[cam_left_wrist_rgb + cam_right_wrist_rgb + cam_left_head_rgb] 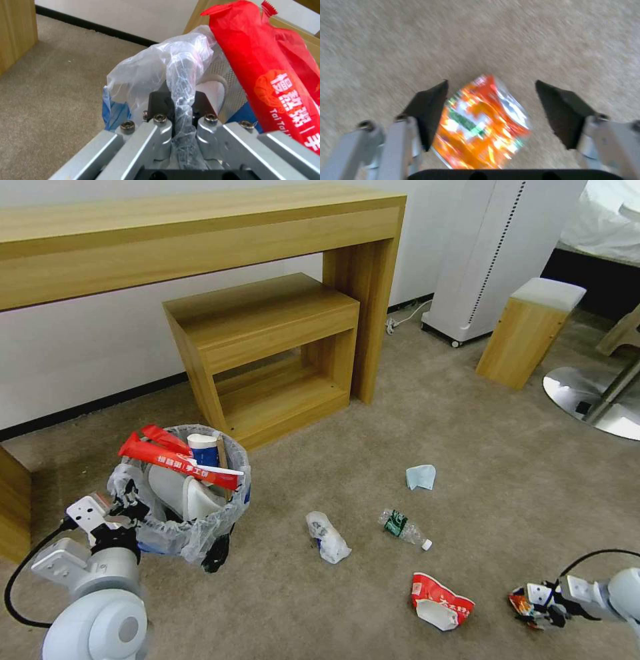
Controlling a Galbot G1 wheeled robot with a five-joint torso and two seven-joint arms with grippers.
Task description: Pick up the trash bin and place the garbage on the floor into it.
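The left tool [181,117] is clamped shut on a twist of the clear, bluish crinkled liner bag at the rim of the small round trash bin [183,527], which sits at the near left of the beige short-pile carpet floor [347,607], just in front of the low wooden shelf unit [267,353]. The bin already holds a long red wrapper [177,459], a blue-and-white cup [202,448] and a white slipper [180,493].

The right tool [493,110] is low over the floor at the near right, its dark pads spread wide on either side of a crushed orange packet [480,125]. One pad is at the packet's edge and the other stands well apart from it, so nothing is gripped yet. The step in hand looks like the pick of this packet.

The next move calls for closing squarely across the packet's flattened body, low enough that it does not slip out, then carrying it across to the bin.

Still on the floor are a crumpled white bag [328,537], a clear green-labelled bottle [405,528], a pale blue mask [421,477] and a squashed red-and-white cup [440,600].
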